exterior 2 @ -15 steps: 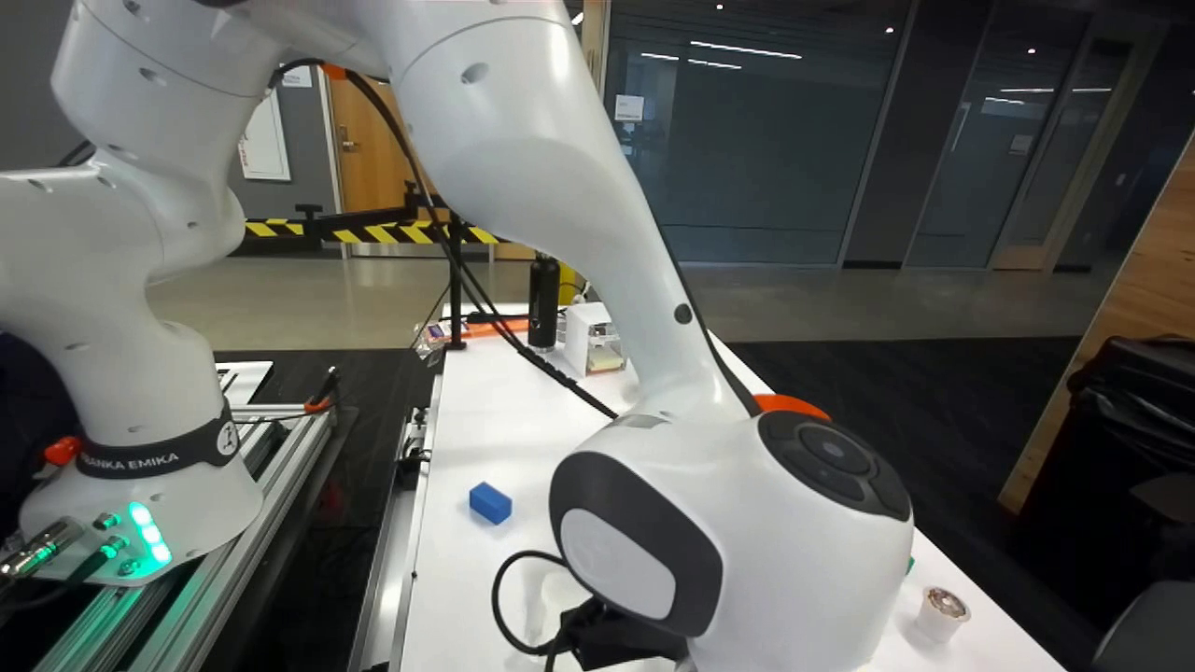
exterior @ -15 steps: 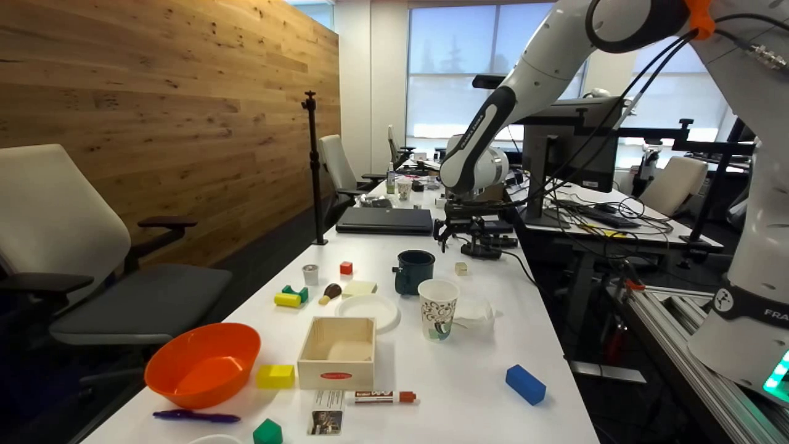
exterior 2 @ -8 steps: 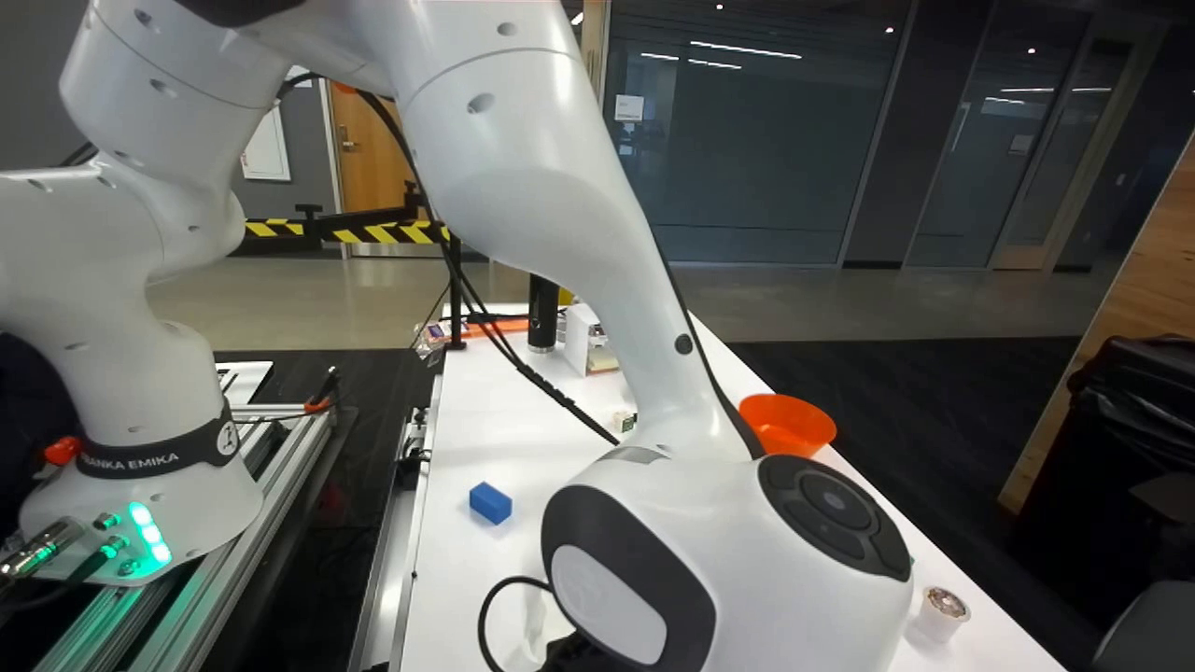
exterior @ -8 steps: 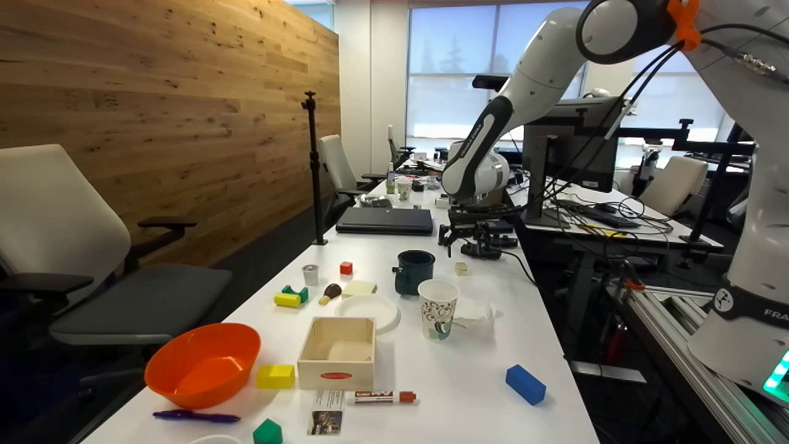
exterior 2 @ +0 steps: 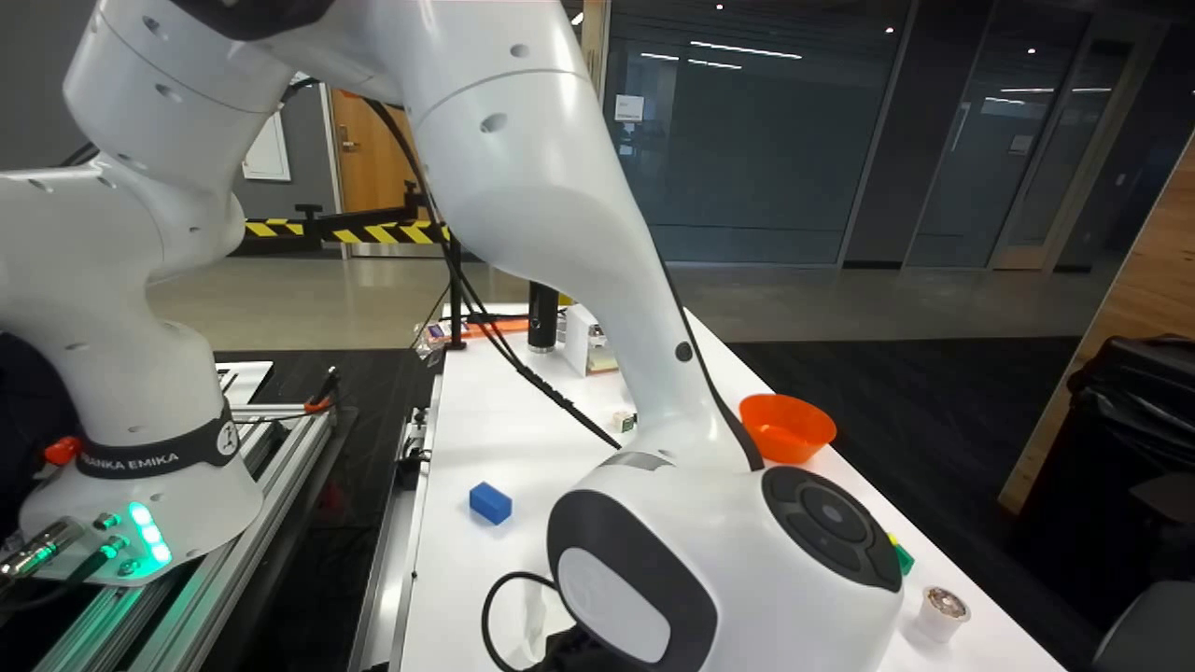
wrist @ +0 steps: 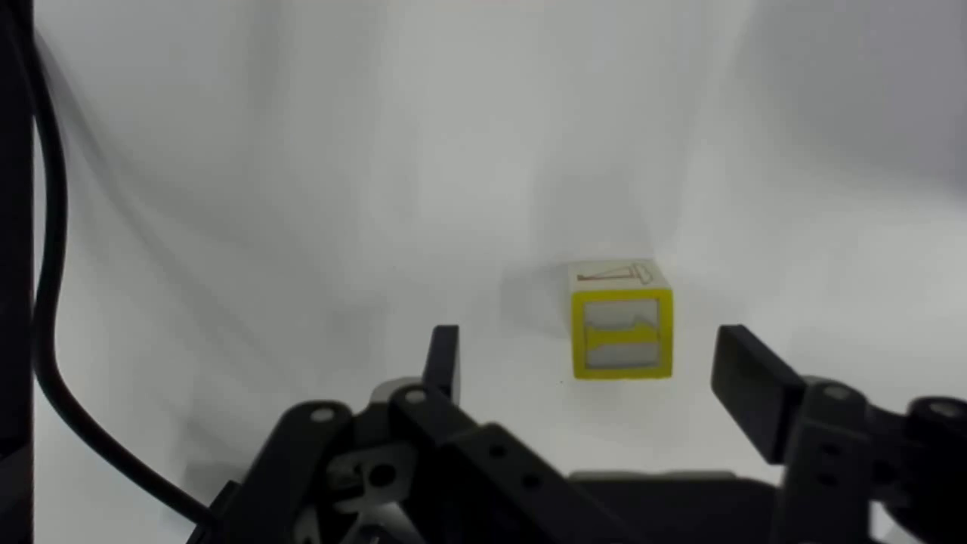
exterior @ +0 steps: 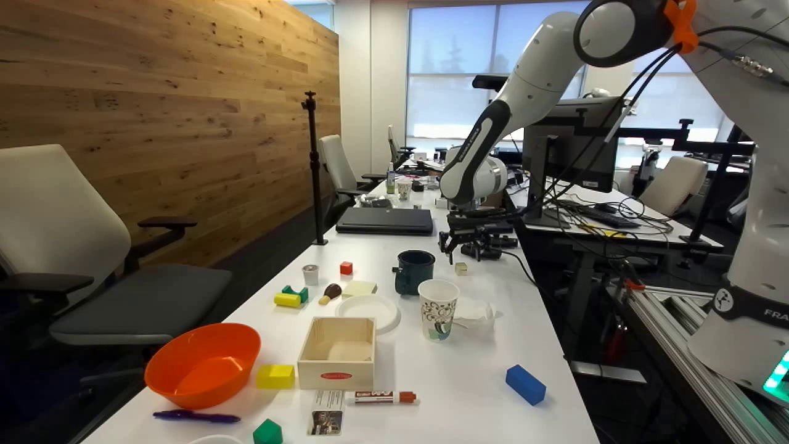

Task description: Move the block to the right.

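A small cube block [wrist: 622, 332] with a yellow-edged upper face lies on the white table, seen in the wrist view. It also shows as a small pale cube in an exterior view [exterior: 461, 269], and my arm hides it in an exterior view. My gripper [wrist: 587, 341] is open and empty above the table. In the wrist view the block appears between the two fingers, nearer the right finger, with a gap on both sides. In an exterior view the gripper [exterior: 462, 245] is just behind and above the block; its second finger blends into dark gear.
A dark mug [exterior: 414, 272] and a patterned paper cup [exterior: 438, 309] stand near the block. A blue block [exterior: 525, 385], wooden box [exterior: 337, 353] and orange bowl [exterior: 203, 365] are farther off. A black cable [wrist: 49, 302] lies beside the gripper.
My gripper has come down a little in an exterior view. The arm's hand sank in an exterior view, uncovering the orange bowl. The block has not moved.
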### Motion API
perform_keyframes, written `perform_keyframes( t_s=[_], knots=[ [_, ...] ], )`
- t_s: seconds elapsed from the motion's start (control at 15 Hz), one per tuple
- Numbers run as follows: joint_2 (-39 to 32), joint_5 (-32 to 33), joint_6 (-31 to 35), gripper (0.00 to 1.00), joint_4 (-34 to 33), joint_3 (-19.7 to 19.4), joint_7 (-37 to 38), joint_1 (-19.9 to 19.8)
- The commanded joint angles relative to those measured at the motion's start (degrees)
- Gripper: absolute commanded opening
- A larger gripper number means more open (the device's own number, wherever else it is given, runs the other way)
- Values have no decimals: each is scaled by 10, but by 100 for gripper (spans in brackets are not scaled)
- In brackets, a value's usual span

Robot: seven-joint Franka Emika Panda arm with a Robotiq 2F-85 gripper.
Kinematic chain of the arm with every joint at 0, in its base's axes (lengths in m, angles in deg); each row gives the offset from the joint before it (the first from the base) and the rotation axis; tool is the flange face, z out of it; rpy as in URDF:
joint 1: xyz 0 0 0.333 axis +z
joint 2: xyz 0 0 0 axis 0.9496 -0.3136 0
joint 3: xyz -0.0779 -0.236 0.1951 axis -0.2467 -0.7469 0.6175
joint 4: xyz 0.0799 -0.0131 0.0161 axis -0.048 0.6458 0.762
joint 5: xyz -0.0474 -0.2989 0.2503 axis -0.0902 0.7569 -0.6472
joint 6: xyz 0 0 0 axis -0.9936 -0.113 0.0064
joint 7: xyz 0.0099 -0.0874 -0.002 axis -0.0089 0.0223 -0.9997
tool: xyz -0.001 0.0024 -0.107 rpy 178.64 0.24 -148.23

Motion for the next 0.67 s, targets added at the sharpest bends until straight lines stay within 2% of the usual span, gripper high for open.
perform_keyframes(
  t_s=[0.0,0.33,0.4,0.47,0.6],
  knots=[
    [-11,-4,-20,75,-20,3,-1,-5],
    [-16,-4,-24,73,-23,3,-1,-6],
    [-18,-4,-25,70,-24,3,-1,-6],
    [-19,-4,-24,60,-25,3,-1,-6],
    [-23,-4,-26,53,-28,3,-1,-6]
  ],
)
